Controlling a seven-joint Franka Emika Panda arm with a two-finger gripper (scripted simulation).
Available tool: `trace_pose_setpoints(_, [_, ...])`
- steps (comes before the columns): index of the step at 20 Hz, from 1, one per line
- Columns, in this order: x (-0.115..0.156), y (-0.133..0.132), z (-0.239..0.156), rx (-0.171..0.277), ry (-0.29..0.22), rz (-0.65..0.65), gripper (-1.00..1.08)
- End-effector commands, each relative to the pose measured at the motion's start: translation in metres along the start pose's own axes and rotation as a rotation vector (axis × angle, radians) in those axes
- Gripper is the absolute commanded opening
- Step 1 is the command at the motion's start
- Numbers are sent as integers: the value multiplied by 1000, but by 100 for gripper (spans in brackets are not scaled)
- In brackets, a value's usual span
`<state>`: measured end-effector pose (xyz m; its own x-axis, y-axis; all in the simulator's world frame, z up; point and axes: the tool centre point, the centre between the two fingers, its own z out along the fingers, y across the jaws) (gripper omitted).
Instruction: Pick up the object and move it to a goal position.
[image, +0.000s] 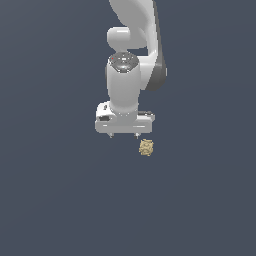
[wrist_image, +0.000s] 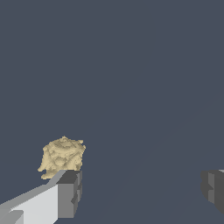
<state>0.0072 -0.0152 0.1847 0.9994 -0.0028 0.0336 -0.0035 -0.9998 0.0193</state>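
One tan lumpy object (image: 146, 147) lies at five o'clock of the gripper (image: 124, 135); roughly cube-like, no clear long axis. The two fingers (wrist_image: 69, 192) stand wide apart, empty.

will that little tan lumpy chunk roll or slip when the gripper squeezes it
The small tan-yellow lumpy chunk looks blocky, so it probably won't roll far. Its bumpy surface likely grips well, though uneven lumps might make it twist. It lies outside the open gripper, beside one finger, so a nudge could shove it.
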Motion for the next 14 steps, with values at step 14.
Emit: trace_pose_setpoints(14, [-15,22,18,-8,-59,57,100])
